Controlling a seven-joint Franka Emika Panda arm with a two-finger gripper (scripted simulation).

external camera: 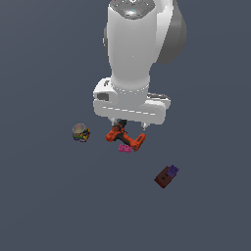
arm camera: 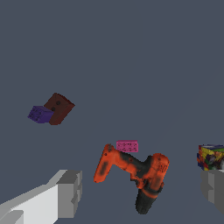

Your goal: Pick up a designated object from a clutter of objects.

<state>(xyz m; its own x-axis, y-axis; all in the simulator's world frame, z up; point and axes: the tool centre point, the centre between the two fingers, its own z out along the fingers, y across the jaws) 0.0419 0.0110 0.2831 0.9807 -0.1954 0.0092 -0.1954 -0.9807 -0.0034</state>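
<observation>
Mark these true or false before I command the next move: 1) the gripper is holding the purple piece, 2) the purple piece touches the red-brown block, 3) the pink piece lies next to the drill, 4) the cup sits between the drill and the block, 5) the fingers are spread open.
1) False. The gripper holds nothing; the purple piece lies well away from it.
2) True. It sits against the red-brown block.
3) True. The pink piece lies right by the drill.
4) False. The cup is on the drill's far side from the block.
5) True. The fingers stand wide apart, with the drill between them in the wrist view.
</observation>
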